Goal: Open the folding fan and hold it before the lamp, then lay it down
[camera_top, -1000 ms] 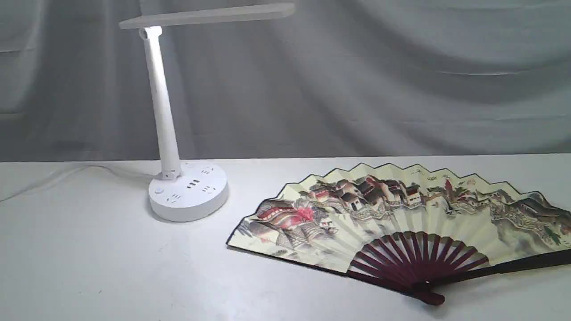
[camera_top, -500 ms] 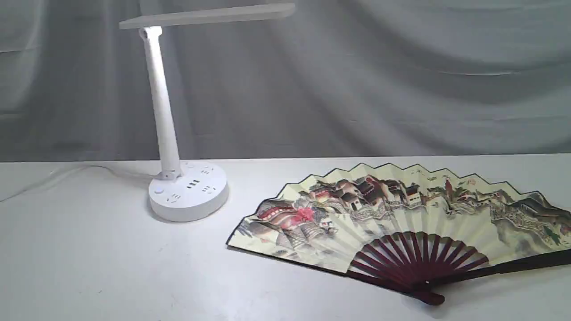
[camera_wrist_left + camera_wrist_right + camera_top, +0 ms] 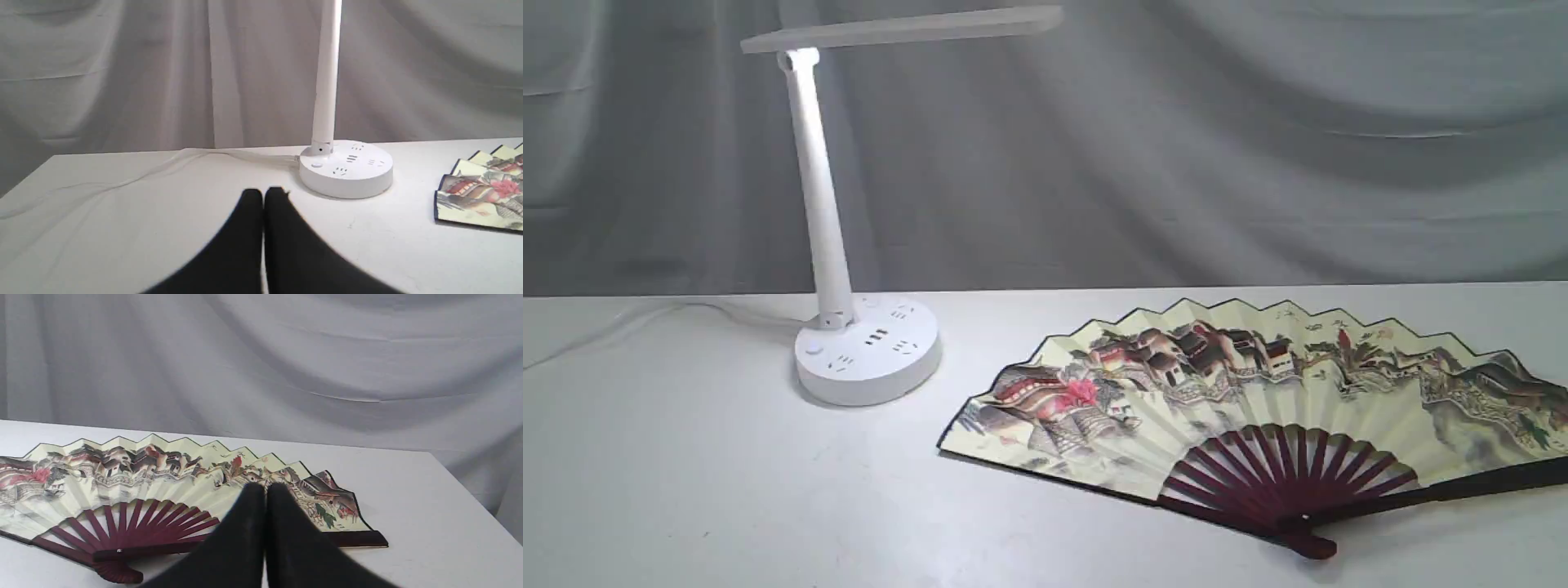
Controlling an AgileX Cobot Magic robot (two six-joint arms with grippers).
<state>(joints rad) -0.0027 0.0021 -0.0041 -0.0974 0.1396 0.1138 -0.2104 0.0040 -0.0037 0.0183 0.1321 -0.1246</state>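
Observation:
The folding fan (image 3: 1258,392) lies spread open and flat on the white table (image 3: 686,490), right of centre, maroon ribs meeting at the pivot near the front edge. In the right wrist view the fan (image 3: 122,477) stretches out beyond my right gripper (image 3: 265,490), whose black fingers are pressed together and hold nothing. The white lamp (image 3: 866,351) stands at the back left with its bar head reaching right. The left wrist view shows the lamp (image 3: 345,167) just beyond my left gripper (image 3: 263,194), shut and empty, with the fan's edge (image 3: 482,196) to one side. Neither arm appears in the exterior view.
The lamp's white cable (image 3: 621,322) trails from its base toward the table's left edge. A grey draped cloth (image 3: 1176,163) hangs behind the table. In the right wrist view the table's corner (image 3: 429,455) and side edge lie well clear of the fan's end rib.

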